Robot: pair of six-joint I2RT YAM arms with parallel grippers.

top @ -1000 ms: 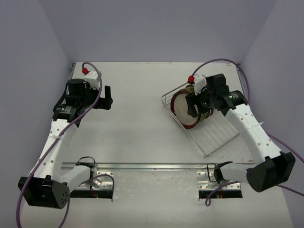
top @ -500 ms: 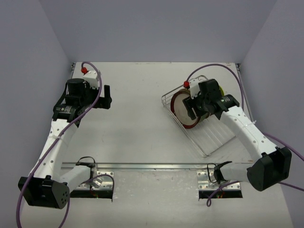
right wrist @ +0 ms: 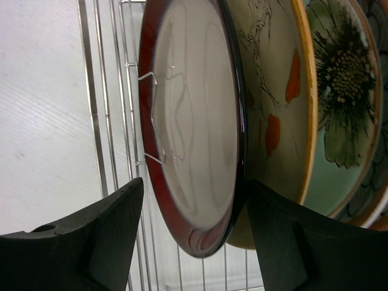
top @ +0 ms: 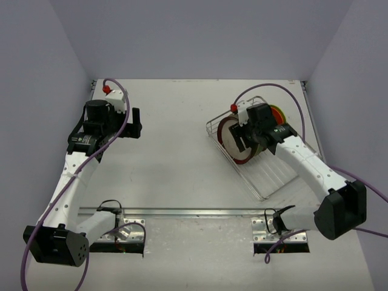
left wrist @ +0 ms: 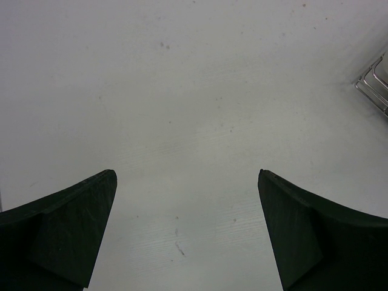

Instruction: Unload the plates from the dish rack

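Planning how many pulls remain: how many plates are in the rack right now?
At least 4, upright in the dish rack: red-rimmed plate between the right gripper's fingers, then cream patterned plate, pale green flower plate, and a sliver of another. More may be hidden behind.

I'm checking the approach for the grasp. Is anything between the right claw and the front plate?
Nothing visible. The right claw straddles the red-rimmed plate at its edge; a wire of the rack crosses the plate's face, clear of the claw.
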